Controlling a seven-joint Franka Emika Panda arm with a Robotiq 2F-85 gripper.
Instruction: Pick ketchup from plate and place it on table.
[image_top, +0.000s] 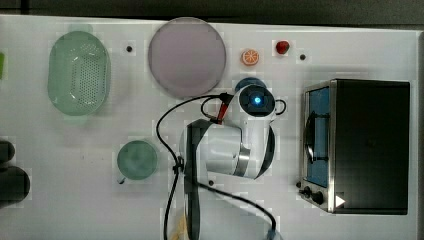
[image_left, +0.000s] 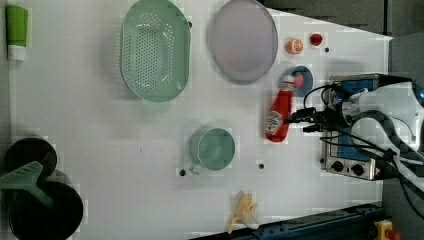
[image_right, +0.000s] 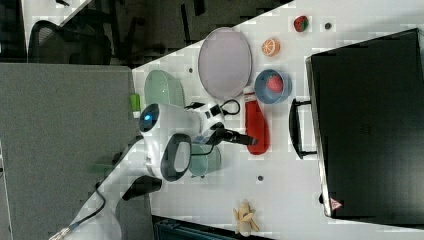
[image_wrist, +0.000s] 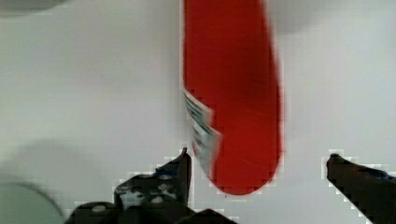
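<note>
- Ketchup (image_left: 279, 116) is lying flat on the white table (image_left: 100, 150), off the lilac plate (image_left: 243, 40) (label print is unreadable).
- Gripper (image_wrist: 257, 170) is straddling its base, jaws spread wide, gripping nothing.

Colander (image_top: 79, 72), mug (image_top: 137, 160), toaster oven (image_top: 367, 146)

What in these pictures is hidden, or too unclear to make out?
- Top view: the ketchup is covered by the robot arm.
- Left view: the ketchup label's print is too small to read.
- Wrist view: the ketchup's cap end is cut off by the picture's edge.
- Right view: the oven front and knobs are too edge-on to make out.
</note>
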